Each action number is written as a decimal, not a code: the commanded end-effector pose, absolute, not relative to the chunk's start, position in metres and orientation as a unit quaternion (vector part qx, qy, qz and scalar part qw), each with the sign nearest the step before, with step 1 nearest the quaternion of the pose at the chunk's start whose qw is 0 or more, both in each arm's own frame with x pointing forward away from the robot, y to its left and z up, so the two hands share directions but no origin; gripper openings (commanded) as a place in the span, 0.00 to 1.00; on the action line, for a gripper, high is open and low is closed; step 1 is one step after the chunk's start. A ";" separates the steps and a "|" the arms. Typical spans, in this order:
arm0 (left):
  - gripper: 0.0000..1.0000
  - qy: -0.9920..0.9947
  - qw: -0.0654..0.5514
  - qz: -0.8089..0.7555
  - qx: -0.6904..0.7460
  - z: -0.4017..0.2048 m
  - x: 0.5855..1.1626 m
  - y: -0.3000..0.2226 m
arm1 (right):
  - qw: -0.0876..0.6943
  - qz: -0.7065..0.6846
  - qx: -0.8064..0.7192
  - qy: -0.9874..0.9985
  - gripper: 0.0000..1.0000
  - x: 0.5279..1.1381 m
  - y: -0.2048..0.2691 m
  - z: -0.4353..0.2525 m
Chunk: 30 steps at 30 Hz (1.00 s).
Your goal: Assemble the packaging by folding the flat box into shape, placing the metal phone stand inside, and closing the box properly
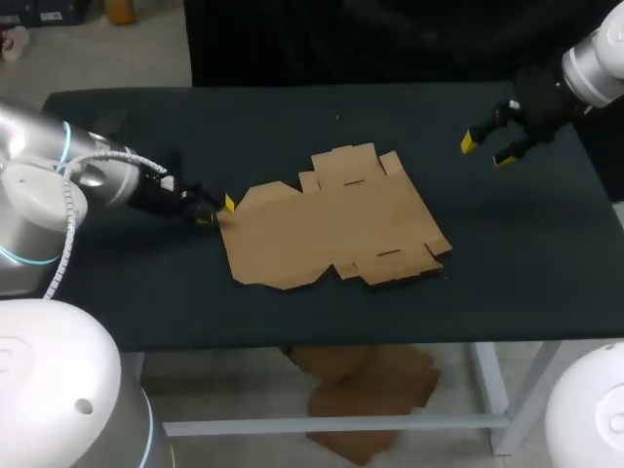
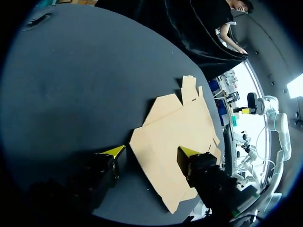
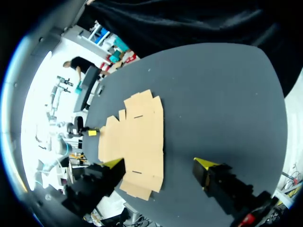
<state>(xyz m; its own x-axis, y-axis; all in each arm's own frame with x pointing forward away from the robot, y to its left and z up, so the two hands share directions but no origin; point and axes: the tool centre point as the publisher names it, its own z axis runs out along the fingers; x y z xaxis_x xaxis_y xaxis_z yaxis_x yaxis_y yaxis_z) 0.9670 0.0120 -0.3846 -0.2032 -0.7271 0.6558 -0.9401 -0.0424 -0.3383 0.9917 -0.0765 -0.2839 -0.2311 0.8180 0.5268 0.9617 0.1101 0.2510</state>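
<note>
A flat brown cardboard box blank [image 1: 336,219] lies unfolded on the dark table, flaps spread out. My left gripper [image 1: 216,212] sits low at the blank's left corner. In the left wrist view that corner [image 2: 175,137] lies between the parted fingers of the left gripper [image 2: 151,152]: one tip is over the cardboard, the other over bare table. My right gripper [image 1: 485,148] hangs open above the table at the far right, off the blank [image 3: 137,137], with nothing between its fingers [image 3: 158,165]. No metal phone stand shows in any view.
The dark table [image 1: 507,253] has bare surface around the blank on every side, widest at the right and the left. Its front edge runs just below the blank.
</note>
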 end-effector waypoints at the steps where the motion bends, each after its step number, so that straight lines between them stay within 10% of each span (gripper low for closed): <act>1: 0.70 -0.676 0.164 0.375 0.613 -0.388 0.969 0.015 | 0.130 -0.278 -0.606 -0.734 1.00 0.991 -0.077 -0.283; 21: 0.60 -0.692 0.293 0.323 0.575 -0.402 0.965 -0.007 | 0.130 -0.278 -0.606 -0.734 1.00 0.991 -0.077 -0.283; 24: 0.40 -0.690 0.303 0.323 0.573 -0.405 0.966 -0.008 | 0.130 -0.278 -0.606 -0.734 1.00 0.991 -0.077 -0.283; 26: 0.00 -0.690 0.309 0.323 0.570 -0.406 0.967 -0.008 | 0.130 -0.278 -0.606 -0.734 1.00 0.991 -0.077 -0.283; 30: 0.00 -0.694 0.309 0.327 0.562 -0.401 0.971 -0.004 | 0.130 -0.278 -0.606 -0.734 1.00 0.991 -0.077 -0.283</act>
<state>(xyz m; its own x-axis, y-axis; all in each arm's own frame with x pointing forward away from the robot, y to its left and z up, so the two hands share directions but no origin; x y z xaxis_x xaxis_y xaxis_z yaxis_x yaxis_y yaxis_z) 0.9648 -0.0078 -0.4016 -0.1738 -0.5895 0.7888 -0.9848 0.1003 -0.1420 0.9917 -0.0766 -0.2839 -0.2310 0.8180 0.5267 0.9617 0.1100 0.2509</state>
